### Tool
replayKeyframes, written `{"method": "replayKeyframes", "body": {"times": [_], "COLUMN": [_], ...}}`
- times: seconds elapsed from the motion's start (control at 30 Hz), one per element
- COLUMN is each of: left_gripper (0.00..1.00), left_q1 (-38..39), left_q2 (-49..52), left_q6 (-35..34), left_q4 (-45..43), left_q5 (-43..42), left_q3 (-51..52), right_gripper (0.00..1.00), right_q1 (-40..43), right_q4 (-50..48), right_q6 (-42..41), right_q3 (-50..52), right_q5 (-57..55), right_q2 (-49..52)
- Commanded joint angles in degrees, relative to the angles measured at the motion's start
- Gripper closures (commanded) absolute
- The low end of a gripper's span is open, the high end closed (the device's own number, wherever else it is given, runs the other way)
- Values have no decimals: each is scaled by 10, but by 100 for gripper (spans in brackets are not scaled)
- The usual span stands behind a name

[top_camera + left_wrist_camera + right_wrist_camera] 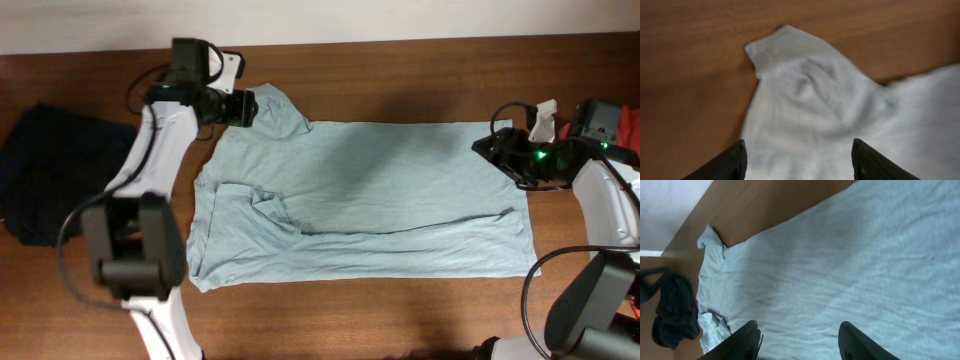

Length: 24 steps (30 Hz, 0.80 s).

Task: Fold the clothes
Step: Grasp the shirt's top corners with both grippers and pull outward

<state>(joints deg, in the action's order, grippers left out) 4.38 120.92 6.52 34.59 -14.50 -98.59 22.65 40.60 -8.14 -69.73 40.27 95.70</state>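
Two grippers, both spread open, clamping nothing. Pale grey-blue T-shirt (380, 200) flat on wooden table (400, 320); left gripper (243, 108) above its upper sleeve, right gripper (482, 148) over hem corner at opposite end. Sleeve blurred in left wrist view, beyond fingers (732, 162). Lower sleeve folded onto body. Navy garment (45, 180) bunched far left, well apart. Red fabric (631, 122) mostly hidden behind right arm, cut off at edge.

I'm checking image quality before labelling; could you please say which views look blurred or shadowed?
Left wrist: the T-shirt looks soft and blurred, worst at right. Right wrist: its weave is fairly sharp. Overhead: sharp, with a faint darker patch mid-shirt.
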Motion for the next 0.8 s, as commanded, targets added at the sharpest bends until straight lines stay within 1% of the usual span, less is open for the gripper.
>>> {"method": "replayKeyframes", "body": {"times": [0.0, 0.03, 0.07, 0.1, 0.2, 0.23, 0.37, 0.4, 0.57, 0.63, 0.67, 0.73, 0.77], "left_gripper": [33, 33, 34, 36, 38, 38, 44, 47, 49, 54, 60, 70, 83], "left_q1": [0, 1, 2, 3, 6, 7, 7, 7, 12, 16, 18, 19, 19], "left_q2": [67, 83, 89, 97, 108, 112, 133, 143, 154, 154, 154, 154, 154], "left_q6": [43, 55, 59, 68, 71, 73, 86, 86, 85, 85, 85, 81, 72], "left_q4": [-67, -100, -114, -137, -173, -184, -215, -221, -260, -269, -270, -271, -271], "left_q5": [6, 7, 7, 11, 37, 43, 45, 43, 43, 43, 43, 43, 43], "left_q3": [-19, -19, -19, -19, -19, -19, -19, -19, -19, -19, -19, -19, -19], "right_gripper": [44, 44, 45, 45, 45, 45, 45, 45, 45, 45, 45, 45, 45], "right_q1": [-2, -1, -1, -1, -2, -2, -2, -2, -2, -2, -2, -2, -2], "right_q4": [18, 29, 37, 46, 64, 68, 75, 74, 74, 74, 74, 74, 72], "right_q6": [9, 9, 10, 19, 31, 31, 31, 31, 31, 31, 31, 31, 31], "right_q3": [-10, -10, -10, -10, -10, -10, -10, -10, -10, -10, -10, -10, -10], "right_q5": [11, 11, 11, 11, 0, -10, -22, -22, -41, -41, -41, -41, -45], "right_q2": [-16, -16, -16, -16, -16, -16, -16, -16, -16, -16, -16, -16, -16]}}
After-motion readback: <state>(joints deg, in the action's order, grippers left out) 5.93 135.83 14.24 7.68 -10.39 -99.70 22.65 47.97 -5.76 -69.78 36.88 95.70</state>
